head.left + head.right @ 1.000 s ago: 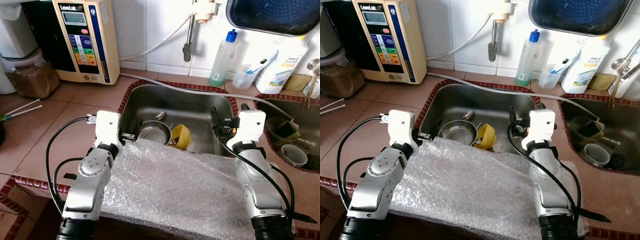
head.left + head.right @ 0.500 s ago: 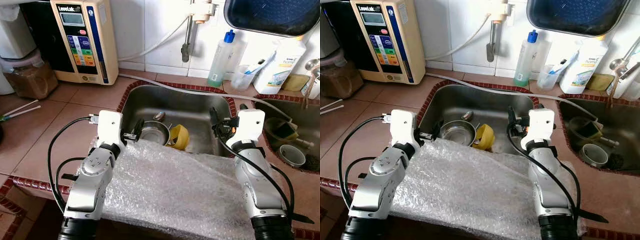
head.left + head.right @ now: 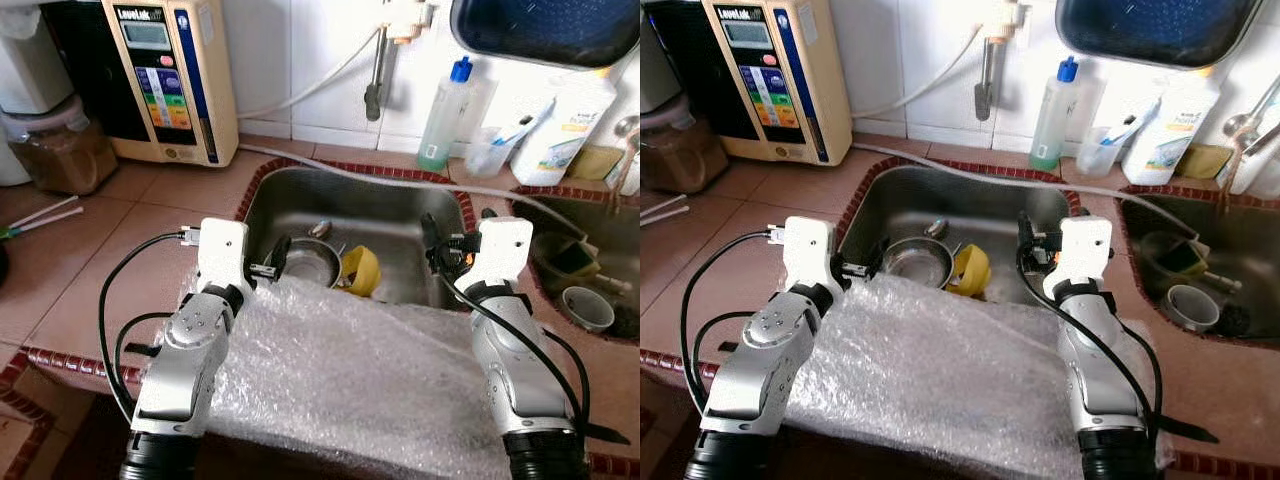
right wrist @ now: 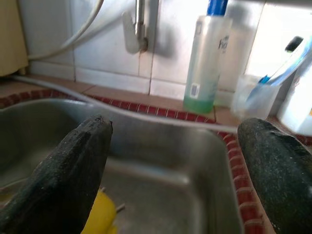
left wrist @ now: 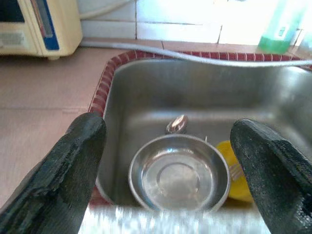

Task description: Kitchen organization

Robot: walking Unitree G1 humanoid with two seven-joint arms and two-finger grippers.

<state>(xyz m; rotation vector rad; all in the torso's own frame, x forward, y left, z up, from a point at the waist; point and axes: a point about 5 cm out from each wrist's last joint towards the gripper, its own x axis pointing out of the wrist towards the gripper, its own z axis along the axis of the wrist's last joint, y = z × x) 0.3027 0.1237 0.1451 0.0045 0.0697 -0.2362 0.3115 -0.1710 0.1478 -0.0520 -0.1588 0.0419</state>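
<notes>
Bubble wrap [image 3: 350, 380] lies flat over the counter edge, under both our arms and just behind our fingers. Its far edge reaches the near rim of the sink [image 3: 300, 190].

Our left gripper [image 5: 170, 161] is at the near left rim of the sink, and its two black fingers [image 5: 73, 165] are spread wide with nothing between them. Past the fingers, down in the sink, sits a steel bowl [image 5: 178, 173]. A spoon [image 5: 176, 124] lies just beyond the bowl. A yellow cup [image 5: 236, 178] lies tipped beside the bowl, close to the other finger.

Our right gripper [image 4: 180, 170] is at the near right rim of the sink. Its fingers [image 4: 68, 170] are spread wide too, and they hold nothing. Far past them, a bottle [image 4: 207, 58] with green liquid stands by the wall. A clear cup [image 4: 253, 97] stands just beside it. A thin hose [image 3: 400, 180] runs along the far rim of the sink.
</notes>
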